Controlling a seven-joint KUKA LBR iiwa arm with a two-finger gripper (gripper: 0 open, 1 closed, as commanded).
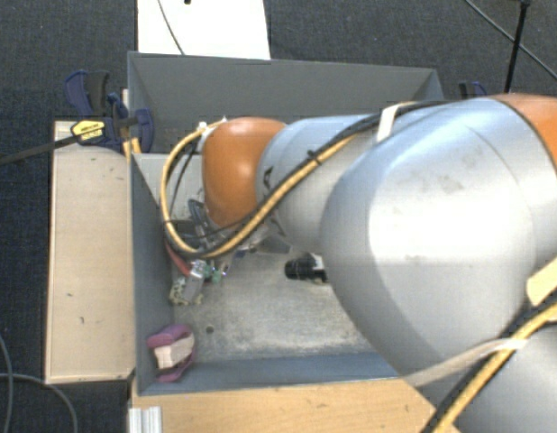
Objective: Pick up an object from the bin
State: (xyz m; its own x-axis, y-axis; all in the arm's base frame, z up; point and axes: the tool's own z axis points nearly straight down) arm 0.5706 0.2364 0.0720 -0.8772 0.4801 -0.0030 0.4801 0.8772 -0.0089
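Claw [187, 289] down by left wall of grey metal bin [278, 88]; spread or pressed together, cannot tell. Purple-and-beige soft lump [171, 347] near, not touching.

Crumpled purple-and-cream soft lump [171, 347]: lies on the floor of the grey metal bin [287, 84], in the near-left corner, close against the left wall. Small black blocky piece [305, 268]: mid-floor, right end hidden, well apart from the lump.
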